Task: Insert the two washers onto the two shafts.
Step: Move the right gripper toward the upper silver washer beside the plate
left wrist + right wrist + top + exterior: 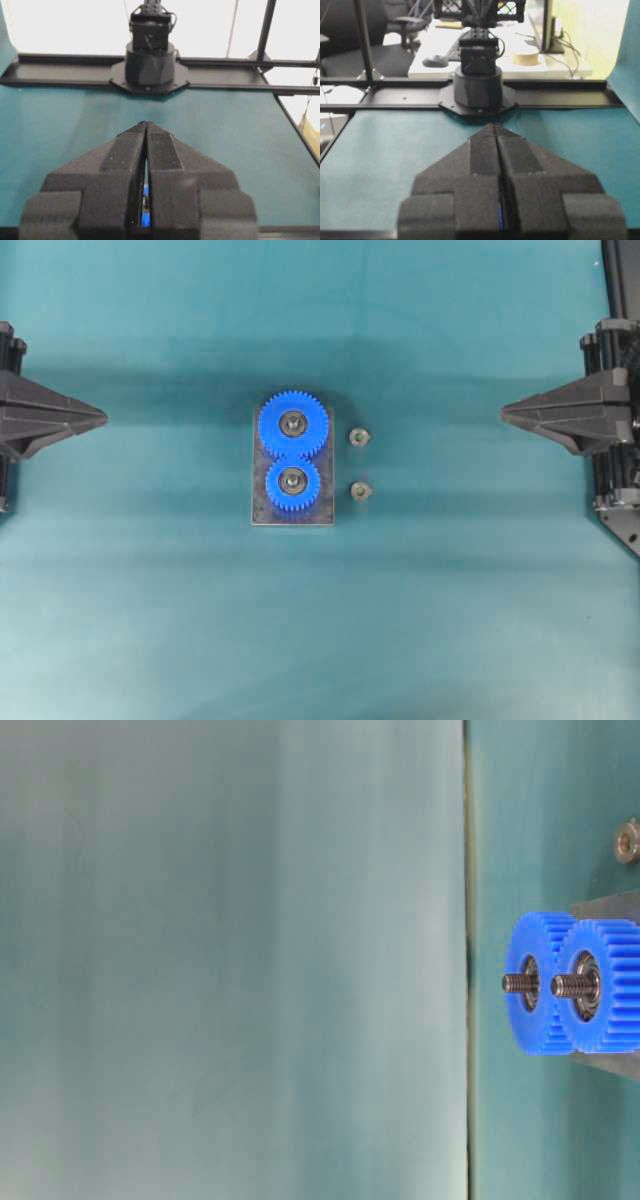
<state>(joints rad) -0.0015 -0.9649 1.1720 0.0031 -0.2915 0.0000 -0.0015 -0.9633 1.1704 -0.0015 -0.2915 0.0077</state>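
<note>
Two blue gears (294, 452) sit on a grey baseplate (292, 518) in the middle of the table, each with a threaded shaft (521, 983) through its centre. Two small metal washer-like pieces (358, 437) (361, 491) lie on the cloth just right of the plate. My left gripper (100, 418) is shut and empty at the far left, well away from the plate. My right gripper (506, 414) is shut and empty at the far right. In the left wrist view the fingertips (146, 125) meet; in the right wrist view the fingertips (495, 127) meet too.
The table is covered in teal cloth (320, 640). Each wrist view shows the opposite arm's black base (149, 62) (479, 80) on a black rail at the table's far edge. A desk with a mouse and tape roll lies beyond the rail.
</note>
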